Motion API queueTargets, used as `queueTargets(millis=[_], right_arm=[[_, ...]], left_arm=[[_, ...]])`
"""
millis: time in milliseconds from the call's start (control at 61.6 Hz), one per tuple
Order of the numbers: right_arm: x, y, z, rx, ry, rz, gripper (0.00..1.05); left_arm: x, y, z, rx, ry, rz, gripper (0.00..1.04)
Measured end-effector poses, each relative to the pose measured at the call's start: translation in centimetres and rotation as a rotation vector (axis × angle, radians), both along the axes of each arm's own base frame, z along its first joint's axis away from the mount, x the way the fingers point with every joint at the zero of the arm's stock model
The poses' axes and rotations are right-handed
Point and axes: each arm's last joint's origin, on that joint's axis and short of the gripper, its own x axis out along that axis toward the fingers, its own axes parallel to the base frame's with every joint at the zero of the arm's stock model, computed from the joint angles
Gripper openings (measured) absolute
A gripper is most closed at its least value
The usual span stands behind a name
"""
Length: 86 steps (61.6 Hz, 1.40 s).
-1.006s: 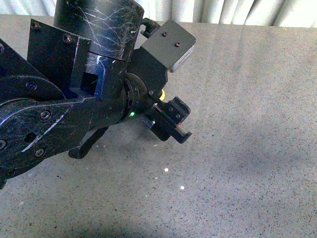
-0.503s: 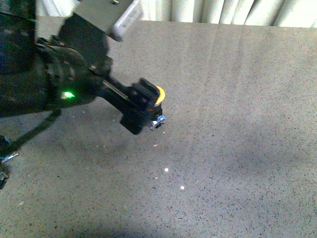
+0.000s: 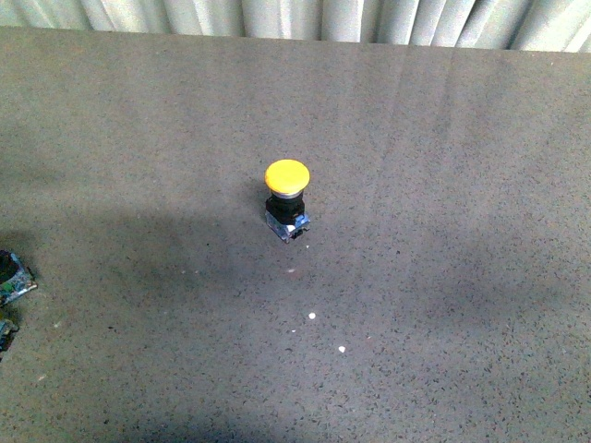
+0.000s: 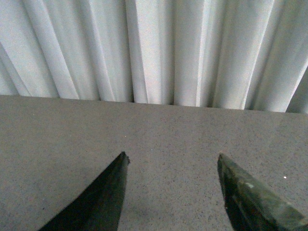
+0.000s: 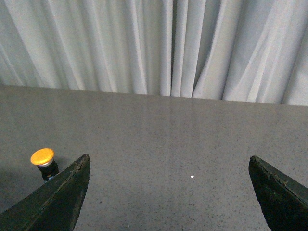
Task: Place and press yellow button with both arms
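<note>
One yellow button [image 3: 287,198] on the bench [image 3: 443,185], standing upright on its square base near the middle of the front view, cap up, nothing touching it. Neither arm shows in that view at all.

Handling-wise, my guess is it's light and rigid: hard plastic cap, black collar, clear blocky base. The footprint is small under a wide mushroom cap, so it looks tippy, and a sideways nudge would probably knock it over or skate it across the bench. If it needs steadying I'd clamp the flat sides of the base or the collar and leave the rounded cap alone, since that looks slick. Press straight down on the cap centre.

The left end effector [image 4: 173,155] has its fingers about half open with nothing between them, just bare bench and curtain ahead. The right end effector [image 5: 169,158] is spread wide and empty; in its camera the button sits off beside one finger, outside the gap.

The bench is flat, grey and speckled, looks matte. There are a couple of white specks [image 3: 311,316] at about 6 o'clock from the button, and a dark gadget [image 3: 11,277] at roughly 8 o'clock, well apart at the frame edge. A pale pleated curtain [image 3: 369,18] runs along the far side at 12 o'clock.
</note>
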Motion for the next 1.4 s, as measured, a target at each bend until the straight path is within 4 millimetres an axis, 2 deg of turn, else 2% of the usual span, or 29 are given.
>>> queueTargets(millis=[130, 260, 292, 341, 422, 438, 487, 601, 682, 714, 812, 909, 1071, 1169, 1282, 1331, 1347, 1396], right_arm=[[0.0, 0.0, 0.0, 0.0, 0.0, 0.0, 0.96], [0.0, 0.0, 0.0, 0.0, 0.0, 0.0, 0.96], [0.0, 0.0, 0.0, 0.0, 0.0, 0.0, 0.96], [0.0, 0.0, -0.1, 0.006, 0.034, 0.01, 0.96], [0.7, -0.2, 0.4, 0.02, 0.372, 0.034, 0.96], [0.8, -0.2, 0.4, 0.019, 0.384, 0.033, 0.96], [2.0, -0.2, 1.2, -0.003, 0.44, 0.038, 0.96], [6.2, 0.0, 4.2, -0.074, 0.41, 0.071, 0.96], [8.7, 0.5, 5.2, -0.089, 0.409, 0.098, 0.96], [10.4, 1.1, 5.5, -0.095, 0.423, 0.126, 0.96], [13.5, 3.0, 5.2, -0.109, 0.496, 0.195, 0.96], [16.7, 6.0, 4.7, -0.14, 0.558, 0.249, 0.96], [20.4, 10.7, 3.7, -0.19, 0.626, 0.319, 0.96], [21.9, 13.0, 2.5, -0.206, 0.676, 0.338, 0.83], [23.5, 15.6, 0.6, -0.229, 0.739, 0.351, 0.55], [23.9, 16.2, 0.3, -0.229, 0.749, 0.349, 0.45], [24.1, 16.4, 0.2, -0.227, 0.755, 0.35, 0.39], [24.4, 16.7, 0.1, -0.223, 0.759, 0.351, 0.32]], left_arm=[[-2.4, 1.1, 0.2, -0.005, -0.055, 0.007, 0.3], [-3.8, 1.2, -0.9, -0.007, -0.039, 0.002, 0.05], [-4.1, 1.2, -1.1, -0.01, -0.037, 0.002, 0.01], [-4.5, 1.2, -1.3, -0.01, -0.038, 0.004, 0.01], [-5.2, 1.2, -1.6, -0.01, -0.041, 0.004, 0.01], [-5.2, 1.2, -1.6, -0.01, -0.041, 0.004, 0.01], [-5.6, 1.2, -1.7, -0.01, -0.044, 0.002, 0.01], [-6.5, 1.2, -2.3, -0.01, -0.037, 0.004, 0.01], [-6.9, 1.2, -2.4, -0.01, -0.04, 0.004, 0.01], [-7.1, 1.2, -2.5, -0.01, -0.04, 0.004, 0.01], [-7.5, 1.2, -2.6, -0.01, -0.044, 0.004, 0.01], [-7.9, 1.2, -3.3, -0.01, -0.053, 0.004, 0.01], [-8.4, 1.2, -3.2, -0.01, -0.053, 0.004, 0.01], [-8.8, 1.2, -3.1, -0.01, -0.058, 0.004, 0.01], [-9.2, 1.2, -3.1, -0.01, -0.059, 0.004, 0.01], [-9.4, 1.2, -3.0, -0.01, -0.061, 0.004, 0.01], [-9.5, 1.2, -3.0, -0.01, -0.061, 0.004, 0.01], [-9.6, 1.2, -3.0, -0.01, -0.06, 0.004, 0.01]])
